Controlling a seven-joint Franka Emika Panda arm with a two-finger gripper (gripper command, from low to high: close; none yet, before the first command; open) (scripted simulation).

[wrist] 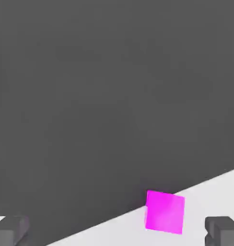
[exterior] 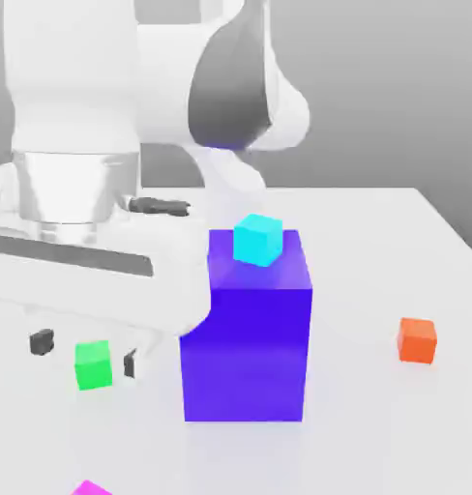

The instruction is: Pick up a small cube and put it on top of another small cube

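We are seeing the open jaws (exterior: pixel 86 354) hovering, the green cube (exterior: pixel 93 364) appearing between them, and the blue block (exterior: pixel 245 338), carrying a cyan cube (exterior: pixel 258 240), standing beside them.

From my end of the link, I can read no text, label, brand, number or sign in either the exterior view or the hand view.
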